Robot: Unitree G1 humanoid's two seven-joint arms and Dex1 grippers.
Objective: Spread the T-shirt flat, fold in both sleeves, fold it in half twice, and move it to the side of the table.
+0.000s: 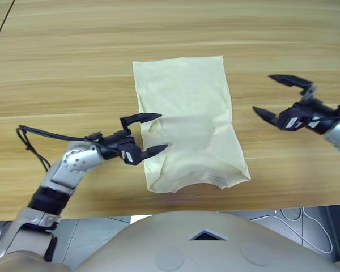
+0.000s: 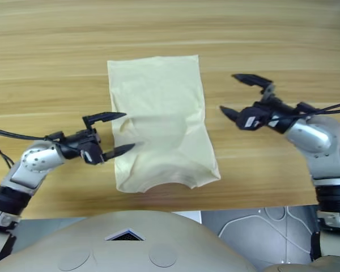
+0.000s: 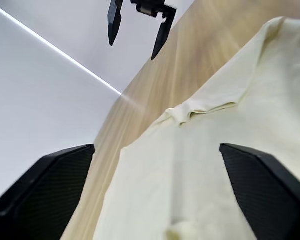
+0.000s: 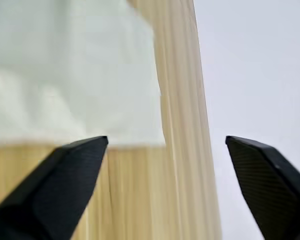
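Pale yellow T-shirt (image 1: 187, 119) lies on the wooden tabletop (image 1: 73, 56), about mid-width and nearer the robot's edge than the far one. Its outline is a long rectangle with nearly straight sides, running away from the robot. The curved neckline is at the near end and the hem at the far end. Cloth is smooth over the far half; creases and a raised fold ridge show in the near half, towards the right side.

Left gripper (image 1: 162, 132) is at the shirt's left edge, in the near half. Its fingers (image 3: 40, 190) are spread wide, both tips over the cloth margin. Neither tip touches the fabric. The left wrist view looks between them across the shirt to the far side.

Right gripper (image 1: 262, 94) is off to the right of the shirt, apart from it, over bare wood. Its fingers (image 4: 55, 185) are also spread wide and hold nothing. The shirt's corner and the tabletop edge show between them in the right wrist view.

Black cable (image 1: 28, 141) loops above the wood beside the left arm.
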